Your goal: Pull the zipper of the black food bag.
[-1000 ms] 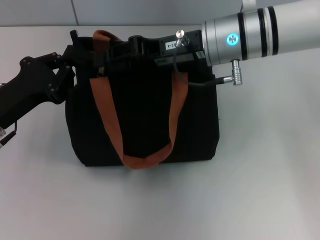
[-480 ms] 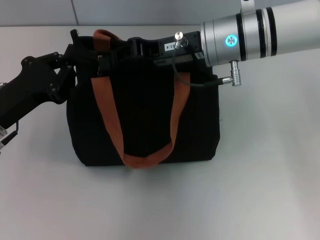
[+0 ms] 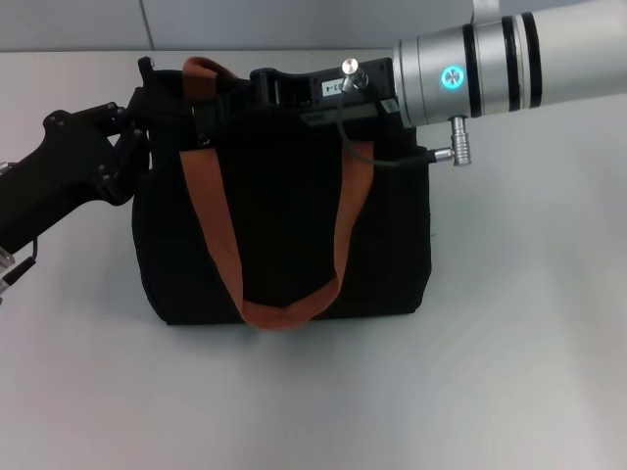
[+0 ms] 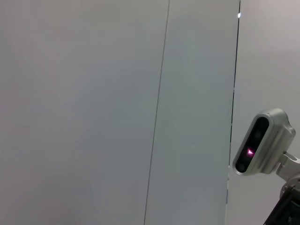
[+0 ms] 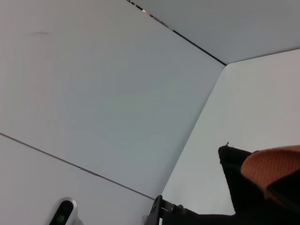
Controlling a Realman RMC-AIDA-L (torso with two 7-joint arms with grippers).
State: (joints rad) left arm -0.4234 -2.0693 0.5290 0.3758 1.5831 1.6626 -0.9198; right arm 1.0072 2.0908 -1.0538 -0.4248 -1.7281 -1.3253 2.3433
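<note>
The black food bag stands upright mid-table with an orange-brown strap looping down its front. My left gripper is closed over the bag's upper left corner. My right gripper reaches in from the right and rests on the bag's top edge, black against black. A small glint of the zipper shows beside the strap, just below the top edge. The right wrist view shows the bag's corner and a bit of strap. The left wrist view shows no bag.
The grey tabletop surrounds the bag. A cable and silver plug hang under my right wrist. A wall panel stands behind the table. A silver camera unit shows in the left wrist view.
My right gripper has closed further at the bag's top. The silver zipper tab by the strap has shifted a little. The left arm has stayed put.
</note>
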